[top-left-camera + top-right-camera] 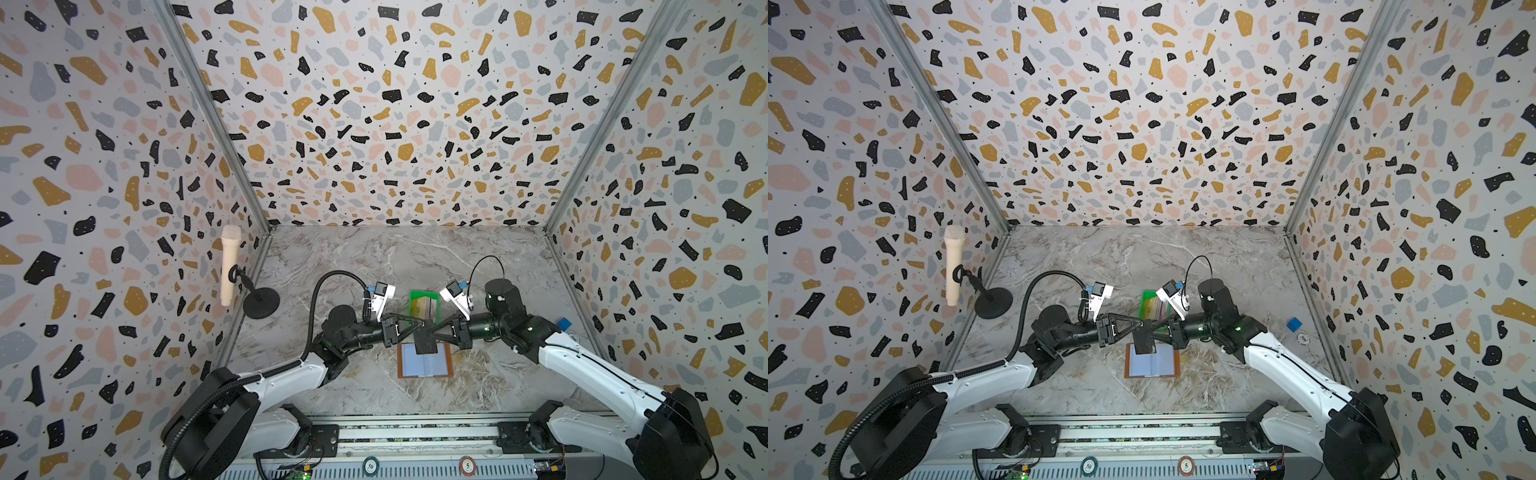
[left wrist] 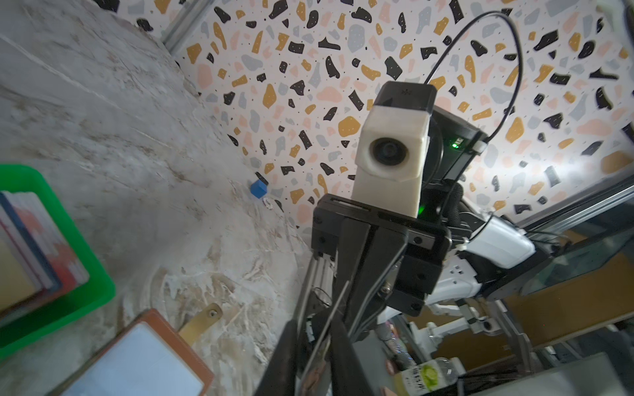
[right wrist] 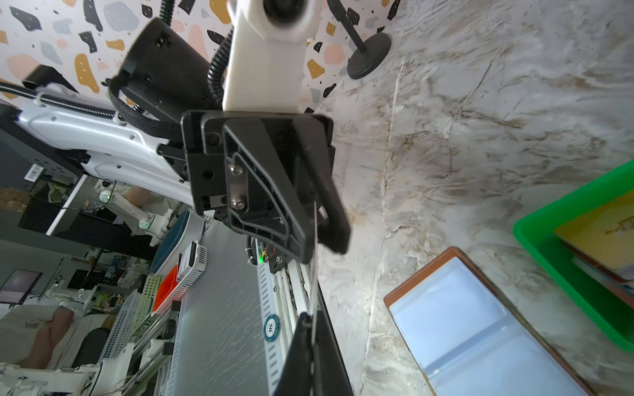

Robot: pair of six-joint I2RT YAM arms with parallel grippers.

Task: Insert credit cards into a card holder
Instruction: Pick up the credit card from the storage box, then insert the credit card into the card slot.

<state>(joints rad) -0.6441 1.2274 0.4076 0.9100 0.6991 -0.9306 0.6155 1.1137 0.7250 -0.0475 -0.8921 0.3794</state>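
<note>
The left gripper (image 1: 419,325), black plastic with tapering ribbed fingers, has its jaws a little apart around one edge of the thin dark rectangular plastic card (image 1: 426,340). I cannot tell whether its pads touch the card. If this gripper backs away at an angle, it could catch that edge and twist the card.

The card hangs between the two sets of jaws, directly above the open tan-brown leather card holder (image 1: 409,360); its exact tilt is unclear. The right gripper (image 1: 432,331), of the same black plastic, is clamped tight on the opposite edge, so it probably carries the card alone. A narrow pinch on such a slick face may let the card pivot or slip.

The sleeve mouths look like the hard part. The holder's pale bluish clear sleeves lie limp and flat, so a corner could ride over an opening or shove the loose holder across the glossy marble-patterned tabletop (image 1: 374,270).

Far left of the jaws stands a cream foam-headed microphone (image 1: 230,266) on a round black base. Just beyond the jaws, a bright green rimmed plastic tray (image 1: 417,296) holds a flat stack of mixed-colour credit cards (image 1: 424,309). The holder has a stitched brown border and a tan snap tab (image 2: 202,319) jutting from one side. Well right of the jaws sits a small blue cube (image 1: 564,323).
</note>
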